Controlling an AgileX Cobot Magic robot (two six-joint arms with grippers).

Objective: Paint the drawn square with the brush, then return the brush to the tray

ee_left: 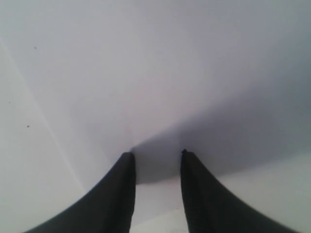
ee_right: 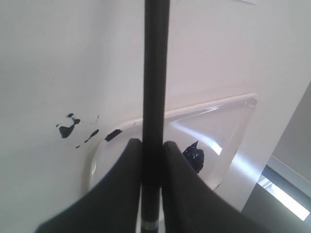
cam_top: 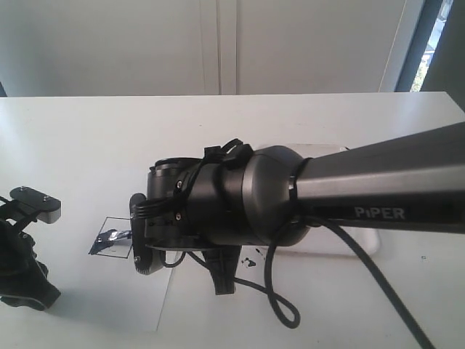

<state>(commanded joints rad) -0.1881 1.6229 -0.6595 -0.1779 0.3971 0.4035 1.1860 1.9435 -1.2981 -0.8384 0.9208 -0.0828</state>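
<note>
**Entry: painting stage, square partly covered**

1. Right arm [cam_top: 363,193]: fills the middle of the scene and reaches across to the left side. Its wrist hangs just beside the drawn square.
2. Paper sheet [ee_right: 48,87]: white and flat, with a few stray dark spatters [ee_right: 68,128] on the table between it and the tray.
3. Tray [ee_right: 214,103]: glossy and clear-white. It lies behind the arm, well apart from the square, with a dark blue paint blob [ee_right: 194,158] inside.
4. Brush [ee_right: 156,73]: a black handle running straight out from the right jaws, with a silver ferrule glimpsed at the near end.
5. Drawn square [cam_top: 110,238]: a thin black outline at the left of the sheet. It carries a blue smear and some white is left showing.

**Handling note (judgement).** The step in hand looks like filling in the square.
- Short, light strokes kept inside the outline should cover the bare patches.
- Heavy pressure could splay the bristles past the line or drag the loose sheet.
- More paint from the blob may be needed before the brush goes back to the tray.

**End effectors.**
- Right gripper [ee_right: 151,142]: clamped tight on the brush handle, with a finger pressed to each side and no gap.
- Left gripper [ee_left: 156,153]: jaws apart and nothing between them, over the white surface. Whether it touches the surface cannot be told.
</note>
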